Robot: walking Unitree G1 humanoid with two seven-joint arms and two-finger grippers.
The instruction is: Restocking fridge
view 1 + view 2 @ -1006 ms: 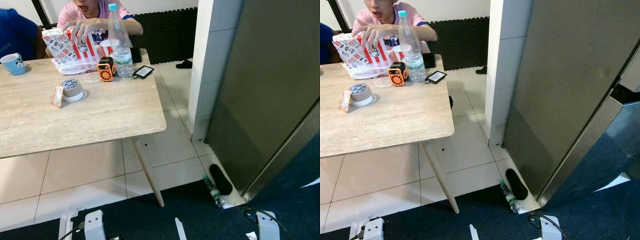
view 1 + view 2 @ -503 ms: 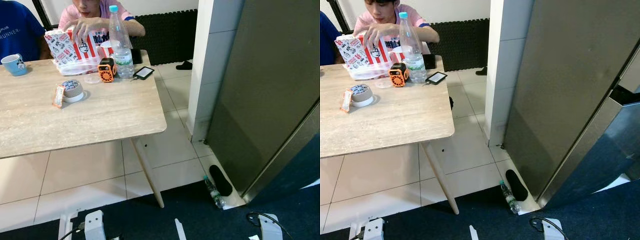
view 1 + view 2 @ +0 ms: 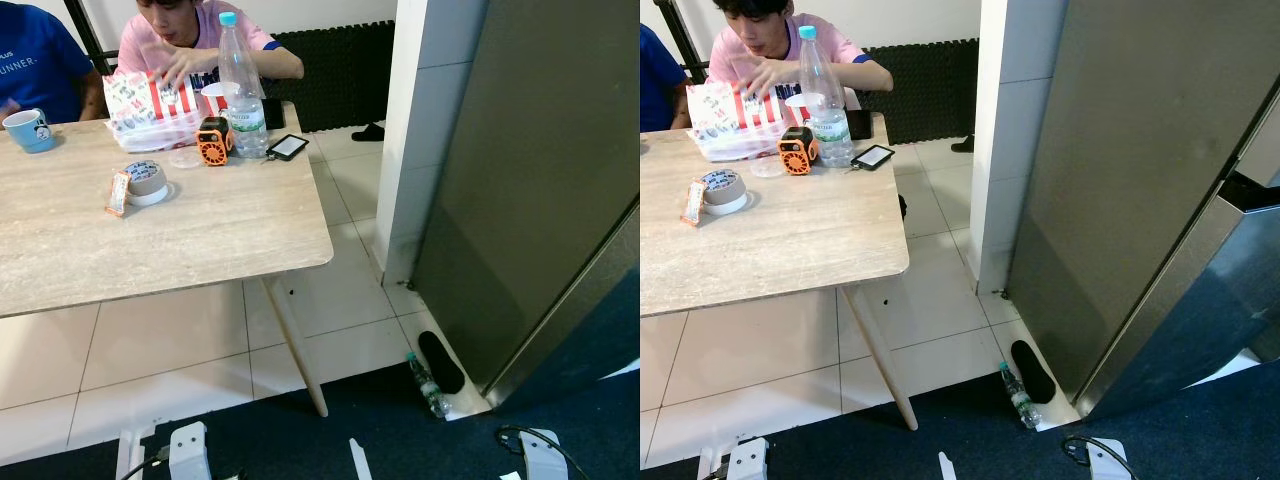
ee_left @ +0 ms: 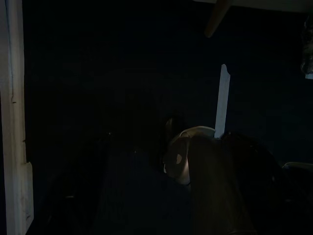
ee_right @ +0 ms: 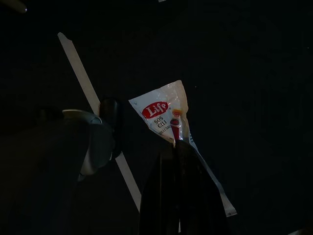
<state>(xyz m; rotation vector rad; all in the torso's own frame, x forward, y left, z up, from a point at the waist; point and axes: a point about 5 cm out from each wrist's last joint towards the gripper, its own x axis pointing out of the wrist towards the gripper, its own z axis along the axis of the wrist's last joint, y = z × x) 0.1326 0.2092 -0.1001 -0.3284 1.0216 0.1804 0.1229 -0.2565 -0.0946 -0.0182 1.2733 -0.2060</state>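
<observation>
While the right gripper (image 5: 177,147) hangs low with its fingers pinched on a chili sauce sachet (image 5: 164,111), the fridge (image 3: 1140,170) stands ahead to the right, nearer that arm; left fingers' state: cannot tell.

White chili-sauce sachet (image 5: 164,112) pinched between dark fingers.
</observation>
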